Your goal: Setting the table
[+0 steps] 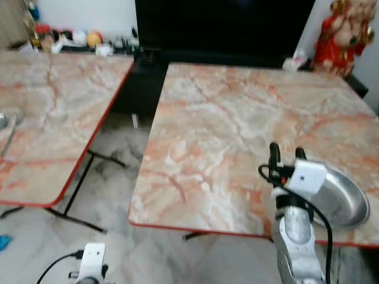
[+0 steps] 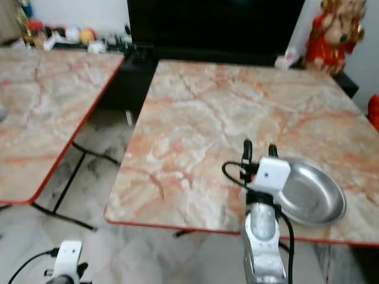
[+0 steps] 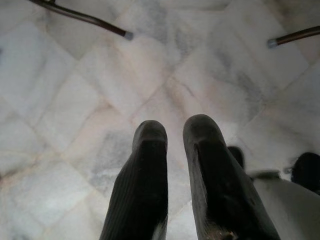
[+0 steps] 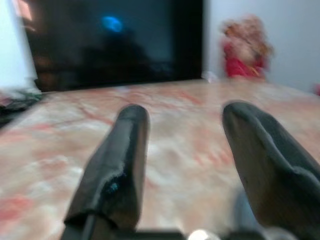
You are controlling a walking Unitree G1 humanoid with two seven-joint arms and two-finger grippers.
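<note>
Steel, thin and shiny: the plate [image 2: 311, 195] sat at the lower right of the frame, on the near right corner of the bench [image 2: 225, 118], close to its red front edge. My right gripper [image 1: 284, 152] hovered just left of the plate with its two fingers parted and nothing between them; in the right wrist view both fingers [image 4: 115, 170] stood well apart over the marble top. I judged the plate light and rigid, not fragile, but slick, and apt to skate on the polished surface if nudged. Its shallow flared rim looked the only place to take hold, one finger under the lip and one over it, at the near left side. My left gripper [image 3: 172, 175] hung low over the floor [image 3: 75, 100], fingers nearly together, holding nothing.
</note>
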